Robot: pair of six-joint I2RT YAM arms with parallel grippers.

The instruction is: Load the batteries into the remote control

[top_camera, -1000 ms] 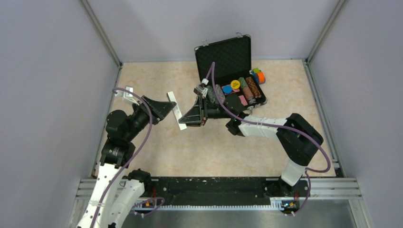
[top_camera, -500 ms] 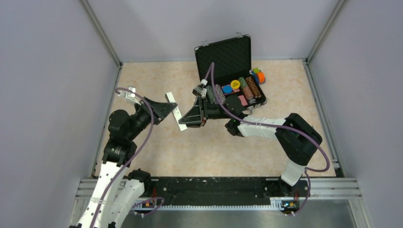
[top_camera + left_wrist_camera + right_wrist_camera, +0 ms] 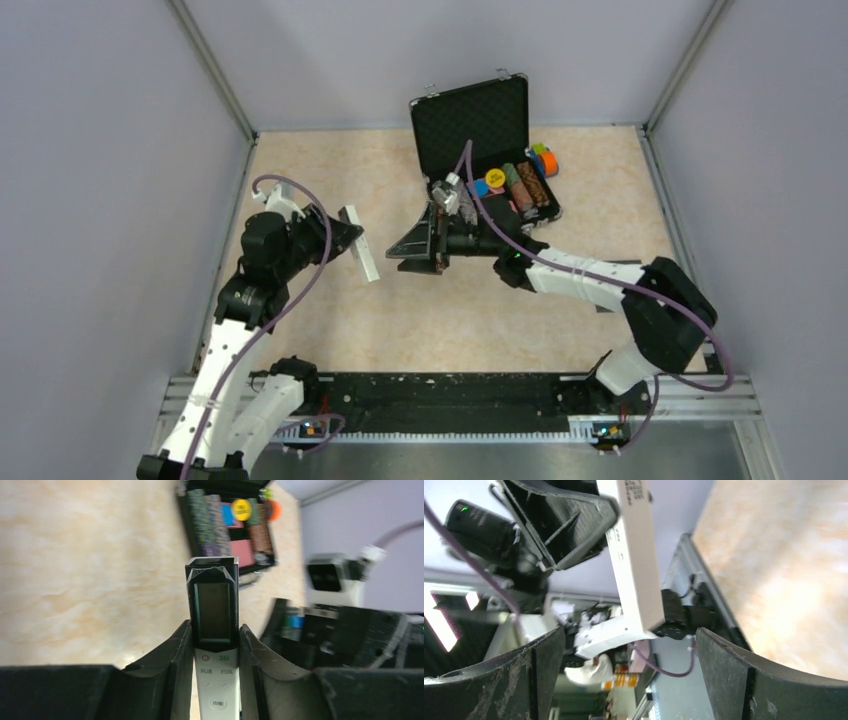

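Note:
The remote control point(image 3: 361, 243) is a slim white bar held off the table, tilted, with my left gripper point(image 3: 350, 234) shut on it. In the left wrist view the remote control point(image 3: 214, 600) sits clamped between both fingers of the left gripper point(image 3: 215, 628), its dark display end pointing away and its white button face toward the camera. My right gripper point(image 3: 396, 247) stands wide open just right of the remote, apart from it. From the right wrist, the remote control point(image 3: 634, 560) hangs ahead of the open right gripper point(image 3: 628, 634), with nothing between the fingers. The batteries are out of view.
An open black case point(image 3: 470, 118) stands at the back right with poker chips point(image 3: 495, 178) in its tray, and small coloured blocks point(image 3: 545, 160) sit beside it. Grey walls enclose the table on three sides. A black rail point(image 3: 450, 392) runs along the near edge.
The right gripper let go of the remote, opened wide and drew back to the right. The left gripper closed on the remote and carried it slightly left.

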